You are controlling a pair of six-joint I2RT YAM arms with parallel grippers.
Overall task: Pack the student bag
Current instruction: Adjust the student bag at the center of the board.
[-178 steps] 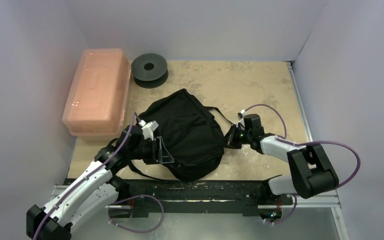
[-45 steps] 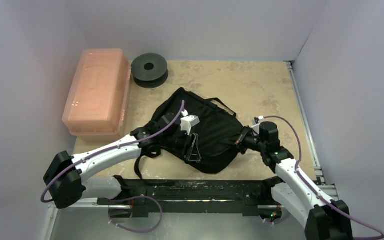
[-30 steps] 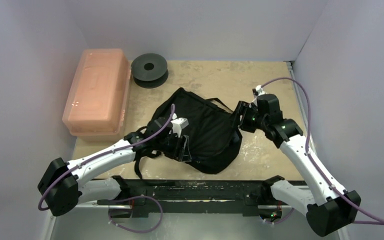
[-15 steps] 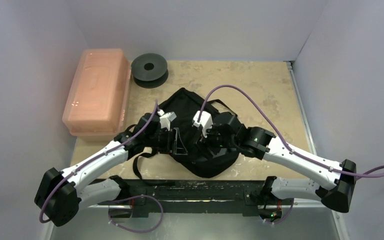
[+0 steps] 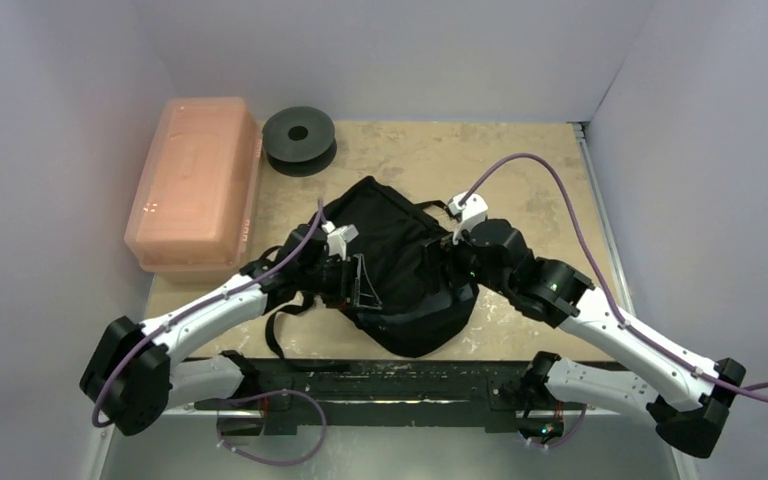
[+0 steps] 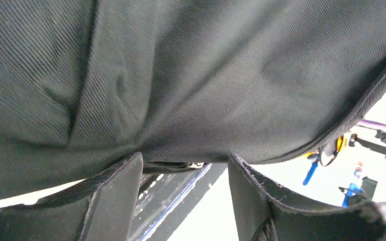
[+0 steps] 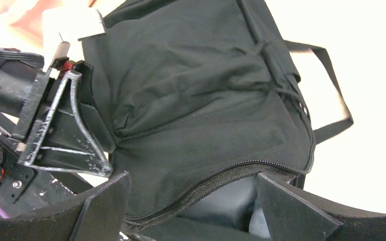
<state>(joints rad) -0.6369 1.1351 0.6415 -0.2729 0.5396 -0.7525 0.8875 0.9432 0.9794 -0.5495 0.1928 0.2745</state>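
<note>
The student bag (image 5: 396, 232), soft black fabric, lies crumpled mid-table between both arms. My left gripper (image 5: 358, 284) is at its left side. In the left wrist view its jaws (image 6: 181, 193) stand apart, with the bag's cloth (image 6: 206, 75) draped over the fingertips and the rail and pale floor visible between them. My right gripper (image 5: 448, 266) is over the bag's right edge. In the right wrist view it (image 7: 193, 196) is open wide, straddling the unzipped mouth (image 7: 221, 173), where grey lining (image 7: 226, 201) shows. A webbing strap (image 7: 331, 103) trails off to the right.
A pink translucent box (image 5: 195, 185) stands at the left wall, with a black round spool (image 5: 299, 138) beside it. A black rail (image 5: 390, 380) runs along the near edge. A loose strap (image 5: 278, 325) hangs by the left arm. Walls close in on three sides.
The right arm swung in from the bag's right side over the bag, then drew back to its right edge, and its jaws opened wide. The left gripper shifted slightly towards the back.
</note>
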